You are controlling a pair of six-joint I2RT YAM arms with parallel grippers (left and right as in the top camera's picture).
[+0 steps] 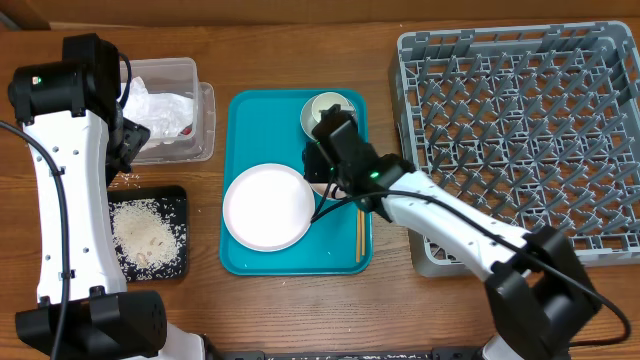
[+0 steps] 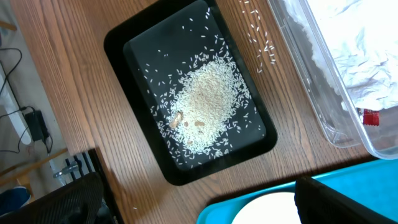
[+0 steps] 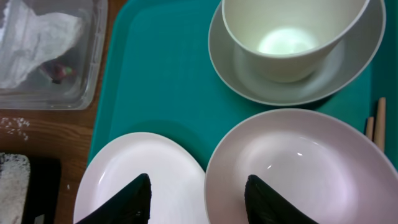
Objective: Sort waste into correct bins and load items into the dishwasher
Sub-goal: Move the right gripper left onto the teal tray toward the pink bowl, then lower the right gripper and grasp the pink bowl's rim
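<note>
We see the right end effector (image 3: 198,182) above the rim of the white bowl (image 3: 298,168) on the teal tray (image 3: 168,74), fingers apart, unclamped, likely placed for a rim pinch. The left end effector (image 2: 196,194) hangs released, empty, left of that tray.

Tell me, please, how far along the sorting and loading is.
Waste looks mostly sorted: napkin and red wrapper in clear tub, rice in black tray, stray grains on the table. In hand: the right gripper is above the white bowl's rim. Left: dish rack empty; plate, cup, bowl, chopsticks sit on the teal tray.
</note>
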